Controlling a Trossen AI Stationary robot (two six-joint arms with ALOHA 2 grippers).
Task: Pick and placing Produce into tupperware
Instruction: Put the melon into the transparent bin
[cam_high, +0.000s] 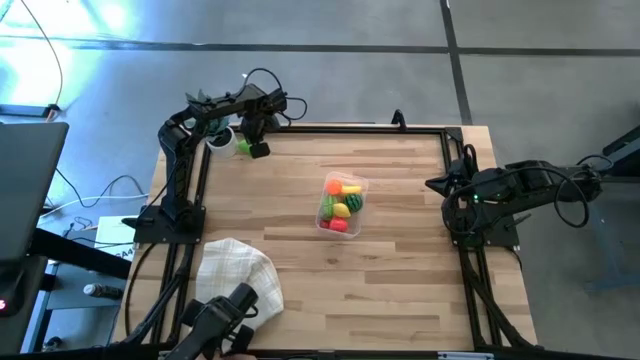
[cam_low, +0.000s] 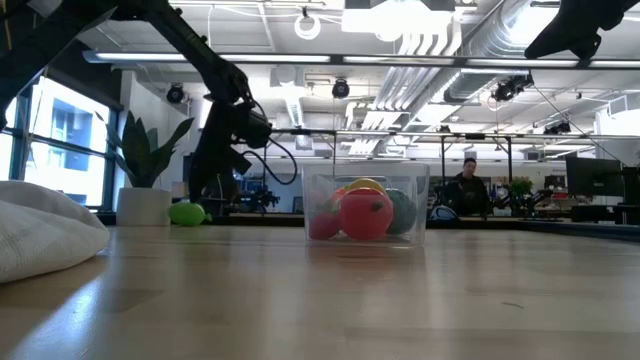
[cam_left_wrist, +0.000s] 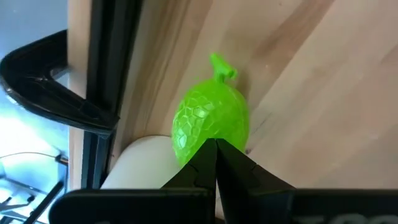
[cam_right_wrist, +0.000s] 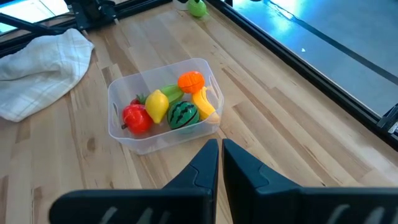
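Observation:
A light green bumpy piece of produce (cam_left_wrist: 211, 115) lies on the table at the far left corner, beside the white pot (cam_left_wrist: 140, 163) of a spiky plant (cam_low: 150, 150). My left gripper (cam_left_wrist: 216, 144) is shut and points steeply down just over it. The clear tupperware (cam_high: 342, 203) stands mid-table and holds red, yellow, orange, dark green and light green produce (cam_right_wrist: 166, 104). My right gripper (cam_right_wrist: 221, 146) is shut and waits raised at the table's right edge, touching nothing. My left gripper's shut fingertips (cam_left_wrist: 231, 163) stand over the near side of the light green produce, coming from above. Whether they touch it, I cannot tell: the fingers themselves cover the spot. The produce rests on the table.
A checked beige cloth (cam_high: 237, 272) lies bunched at the near left. A black frame rail (cam_left_wrist: 102, 68) runs along the table's edge close to the green produce. Bare wood lies between the corner and the tupperware.

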